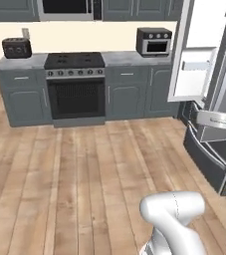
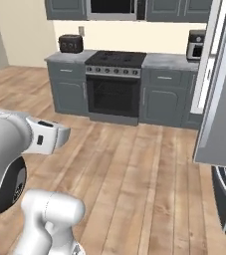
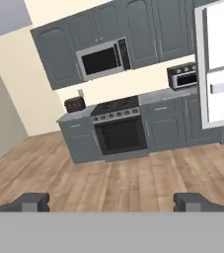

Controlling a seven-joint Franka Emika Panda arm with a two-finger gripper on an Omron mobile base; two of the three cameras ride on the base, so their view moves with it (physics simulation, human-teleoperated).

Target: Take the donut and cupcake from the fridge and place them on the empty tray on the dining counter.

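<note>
Wooden flooring and grey cabinets lie ahead of me, the fridge point(image 1: 211, 74) stands door-open at my right, and my gripper point(image 3: 112, 201) is spread wide and empty, so I judge nothing fetched yet.

Pretty flat, even rendered lighting all over, bright with no clear source and basically no hard shadows or glare on the wood floor point(image 1: 84, 169), edges look a bit soft and low-res, and the open fridge point(image 1: 204, 55) door is almost blown-out white.
</note>
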